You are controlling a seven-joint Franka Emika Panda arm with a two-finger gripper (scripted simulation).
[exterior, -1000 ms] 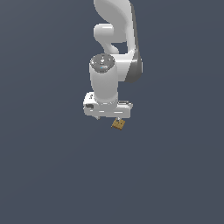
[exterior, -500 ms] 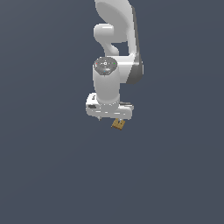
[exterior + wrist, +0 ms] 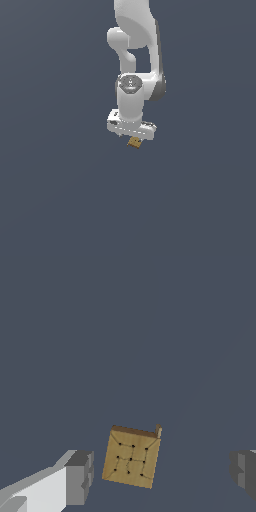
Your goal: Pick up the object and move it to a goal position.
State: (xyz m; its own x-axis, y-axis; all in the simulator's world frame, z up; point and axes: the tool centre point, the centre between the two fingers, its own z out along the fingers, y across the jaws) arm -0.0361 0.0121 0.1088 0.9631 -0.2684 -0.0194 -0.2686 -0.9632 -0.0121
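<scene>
Tan-brown and flat, the object [image 3: 131, 457] lies on the dark grey floor [image 3: 125, 331] directly under my hand, and that is the relation my coming move hangs on. In the wrist view it sits in the gap between my two fingers, nearer the light grey pad [image 3: 80, 477] on one side than the darker one [image 3: 243, 472] on the other, touching neither. So I judge it somewhat off the middle of my grasp. Its face carries a grid of dark dots joined by thin lines, and a small raised tab stands at one corner. The block is close to square, slightly longer one way, and it is turned a little askew to the line running between my fingers, so its edges do not meet the pads squarely.

My gripper [image 3: 133, 136] is spread wide and holding nothing; the span between the fingers is far greater than the block's width. From the exterior view the block [image 3: 134, 143] peeks out just below the white hand, a touch toward the exterior view's right, and I cannot tell from there how much height remains between us.

Counting: one block, one arm [image 3: 135, 60], one gripper with two fingers. No goal marker shows in either view.

I judge the pick not yet made; a small sideways correction and a slight wrist turn would centre it before closing.
</scene>
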